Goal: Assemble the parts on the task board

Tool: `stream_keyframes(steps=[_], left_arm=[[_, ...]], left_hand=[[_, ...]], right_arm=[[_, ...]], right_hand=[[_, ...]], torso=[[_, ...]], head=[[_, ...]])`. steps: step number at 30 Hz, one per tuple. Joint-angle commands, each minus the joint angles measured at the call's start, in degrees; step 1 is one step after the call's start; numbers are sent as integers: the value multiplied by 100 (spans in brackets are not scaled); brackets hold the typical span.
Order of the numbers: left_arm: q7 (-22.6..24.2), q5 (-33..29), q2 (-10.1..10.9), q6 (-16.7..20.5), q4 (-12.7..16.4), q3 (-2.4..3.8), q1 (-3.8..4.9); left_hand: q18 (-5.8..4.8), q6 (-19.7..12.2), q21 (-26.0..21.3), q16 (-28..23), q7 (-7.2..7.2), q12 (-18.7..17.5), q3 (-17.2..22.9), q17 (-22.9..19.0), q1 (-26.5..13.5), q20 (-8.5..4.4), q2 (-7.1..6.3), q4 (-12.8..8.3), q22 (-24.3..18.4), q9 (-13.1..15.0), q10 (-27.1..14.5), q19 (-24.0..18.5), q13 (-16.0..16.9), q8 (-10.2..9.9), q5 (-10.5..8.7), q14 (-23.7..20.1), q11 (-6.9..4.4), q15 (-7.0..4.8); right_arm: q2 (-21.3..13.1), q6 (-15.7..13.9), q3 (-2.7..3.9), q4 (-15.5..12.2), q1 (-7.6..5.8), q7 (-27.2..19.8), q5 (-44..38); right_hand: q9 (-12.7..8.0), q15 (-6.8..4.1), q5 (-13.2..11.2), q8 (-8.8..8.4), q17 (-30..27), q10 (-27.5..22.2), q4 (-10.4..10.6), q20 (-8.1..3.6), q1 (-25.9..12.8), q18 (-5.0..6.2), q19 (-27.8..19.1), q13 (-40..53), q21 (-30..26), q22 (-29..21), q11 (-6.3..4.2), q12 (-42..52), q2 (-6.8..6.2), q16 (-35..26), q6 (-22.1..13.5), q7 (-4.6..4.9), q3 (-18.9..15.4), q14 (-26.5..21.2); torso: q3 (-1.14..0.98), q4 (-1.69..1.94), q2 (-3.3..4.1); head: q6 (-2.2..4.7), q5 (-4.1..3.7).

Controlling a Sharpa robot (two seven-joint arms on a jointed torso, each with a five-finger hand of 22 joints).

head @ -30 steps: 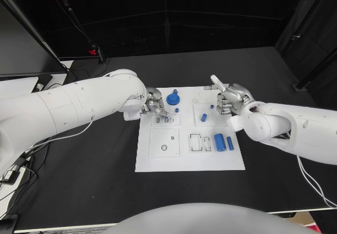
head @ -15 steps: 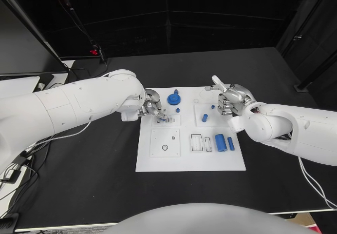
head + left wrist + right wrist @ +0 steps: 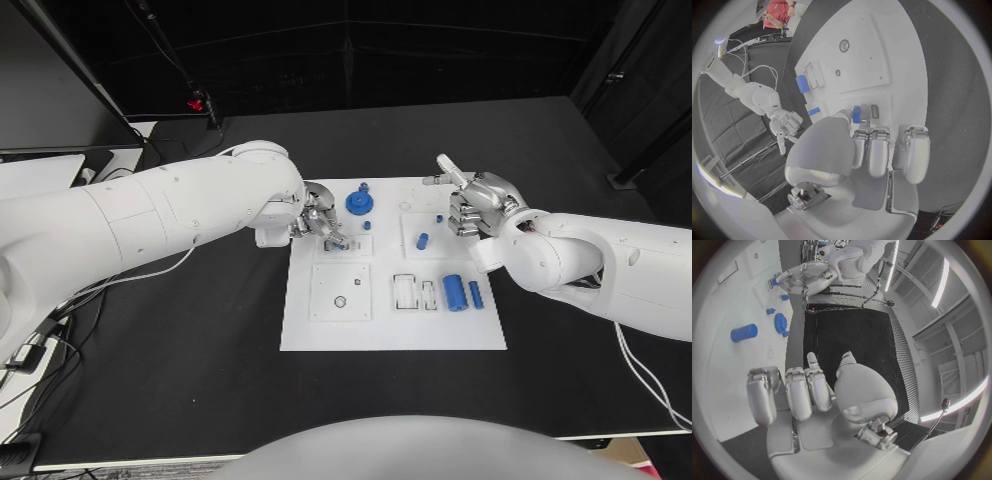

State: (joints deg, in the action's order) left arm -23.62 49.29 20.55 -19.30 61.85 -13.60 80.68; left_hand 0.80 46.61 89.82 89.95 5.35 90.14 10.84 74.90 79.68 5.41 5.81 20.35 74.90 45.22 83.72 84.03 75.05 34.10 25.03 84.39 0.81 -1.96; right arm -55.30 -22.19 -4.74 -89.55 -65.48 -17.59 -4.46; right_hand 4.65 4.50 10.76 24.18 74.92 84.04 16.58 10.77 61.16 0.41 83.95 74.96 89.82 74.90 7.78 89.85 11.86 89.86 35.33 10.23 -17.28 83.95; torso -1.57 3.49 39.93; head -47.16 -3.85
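Note:
The white task board (image 3: pixel 392 325) lies in the middle of the black table. My left hand (image 3: pixel 319 220) is low over the board's far left corner and pinches a small blue peg (image 3: pixel 856 114) between thumb and fingertips, right at the board's surface. My right hand (image 3: pixel 473 205) hovers over the far right corner with its fingers curled in, thumb out, holding nothing. On the board are a blue round knob (image 3: pixel 359 203), a short blue peg (image 3: pixel 421 240), a thick blue cylinder (image 3: pixel 453 292) and a thinner blue one (image 3: pixel 473 293).
A white recessed plate with round holes takes up the board's near left part. The table is bare black around the board. A cable (image 3: pixel 137 280) runs along the table at the left under my left arm.

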Motion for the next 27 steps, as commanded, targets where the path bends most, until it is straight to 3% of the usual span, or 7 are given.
stream_keyframes(steps=[1, 17, 27], left_arm=[[-56, -24, -23, -88, -16, 4, 6], [-142, -14, -94, -133, -85, 4, -2], [-144, -8, -125, -133, -107, 4, -8]], left_hand=[[-80, 191, 18, 5, -152, -14, 401, 1510, 156, -35, 202, -358, 1510, 6, 628, 597, 1495, 18, 35, 561, -21, 4], [-80, 184, 18, 5, -153, -14, 435, 1510, 153, -34, 199, -362, 1510, 16, 628, 597, 1495, 5, 23, 561, -22, 3], [-80, 180, 18, 5, -152, -14, 449, 1510, 152, -33, 196, -362, 1510, 20, 628, 597, 1495, 0, 19, 561, -22, 3]], right_arm=[[-2, 63, 2, -24, -7, -49, 7], [-1, 73, 2, -37, -7, -42, 7], [3, 71, 2, -40, -7, -38, 7]], right_hand=[[-8, 36, 28, 26, 1508, 596, 11, 29, 3, -41, 605, 1504, 18, 1510, 55, 15, 57, 14, -37, 245, -36, 605], [-9, 36, 31, 25, 1508, 596, 12, 30, 2, -41, 605, 1504, 18, 1510, 55, 15, 55, 14, -41, 246, -39, 605], [-9, 36, 31, 25, 1508, 596, 12, 30, 2, -41, 605, 1504, 18, 1510, 55, 15, 55, 14, -41, 246, -39, 605]], torso=[[2, -2, 5], [0, 8, -1], [4, -12, -4]], head=[[-9, 6], [-35, -6], [-44, 12]])
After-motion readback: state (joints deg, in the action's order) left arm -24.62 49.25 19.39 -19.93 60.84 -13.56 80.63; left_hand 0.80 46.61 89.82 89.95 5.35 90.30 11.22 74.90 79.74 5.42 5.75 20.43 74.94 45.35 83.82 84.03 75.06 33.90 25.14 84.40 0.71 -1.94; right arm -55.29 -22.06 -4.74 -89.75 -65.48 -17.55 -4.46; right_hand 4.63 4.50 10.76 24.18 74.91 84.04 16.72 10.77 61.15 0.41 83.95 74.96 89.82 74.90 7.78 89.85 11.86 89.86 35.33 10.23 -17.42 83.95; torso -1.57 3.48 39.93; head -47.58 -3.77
